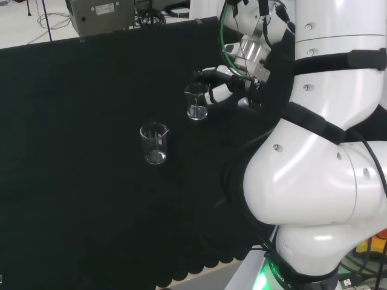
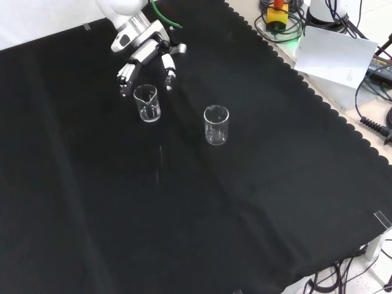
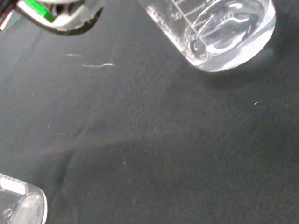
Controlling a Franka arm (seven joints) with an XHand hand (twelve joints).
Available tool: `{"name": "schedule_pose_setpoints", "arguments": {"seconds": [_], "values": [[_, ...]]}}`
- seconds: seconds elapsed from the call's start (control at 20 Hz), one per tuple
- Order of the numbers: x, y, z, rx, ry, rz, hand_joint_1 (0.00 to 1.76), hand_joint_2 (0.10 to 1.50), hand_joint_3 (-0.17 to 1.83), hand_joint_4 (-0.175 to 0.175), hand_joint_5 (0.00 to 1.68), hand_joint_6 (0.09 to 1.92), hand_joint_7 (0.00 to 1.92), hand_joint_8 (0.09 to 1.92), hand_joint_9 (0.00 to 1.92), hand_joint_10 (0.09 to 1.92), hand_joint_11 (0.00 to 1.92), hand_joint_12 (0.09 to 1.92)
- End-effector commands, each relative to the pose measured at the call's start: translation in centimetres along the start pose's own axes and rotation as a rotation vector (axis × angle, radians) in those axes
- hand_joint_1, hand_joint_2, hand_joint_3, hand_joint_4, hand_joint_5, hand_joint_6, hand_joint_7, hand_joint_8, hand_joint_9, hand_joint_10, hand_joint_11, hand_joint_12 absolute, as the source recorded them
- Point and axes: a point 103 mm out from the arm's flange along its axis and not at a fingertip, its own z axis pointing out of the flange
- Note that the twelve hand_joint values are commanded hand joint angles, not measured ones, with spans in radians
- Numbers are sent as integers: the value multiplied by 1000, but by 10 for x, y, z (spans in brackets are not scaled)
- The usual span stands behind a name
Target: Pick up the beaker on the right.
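The beaker (image 1: 196,101) stands upright on the black cloth (image 1: 78,181) of the desk, right at the tips of the fingers (image 1: 219,93). In the head view it is the one farther right of two clear beakers; in the front view the same beaker (image 2: 147,102) sits just below the hand (image 2: 146,54), between a finger (image 2: 125,76) on its left and another on its right. The fingers are spread and reach down on either side of its rim. They look close to the glass, but whether any of them touches it cannot be told, and they have not closed round it. The beaker's base rests on the cloth. In the wrist view its rounded bottom (image 3: 219,32) looms large, with printed marks on the wall.

Away from the fingers stands the second beaker (image 1: 154,143), also upright and apart from the first. In the front view this second beaker (image 2: 216,124) is to the right of and a little below the hand. The arm (image 1: 320,151) rises white at the head view's right.
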Motion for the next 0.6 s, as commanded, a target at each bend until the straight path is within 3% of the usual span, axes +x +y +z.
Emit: {"name": "schedule_pose_setpoints", "arguments": {"seconds": [0.05, 0.6], "values": [[-6, 4, 3, -51, 50, -49, 859, 555, 545, -32, 368, 87, 139, 649, 254, 658, 0, 1363], [-4, 13, 14, -71, 117, -76, 934, 544, 578, -34, 480, 87, 252, 657, 351, 650, 0, 1382]]}}
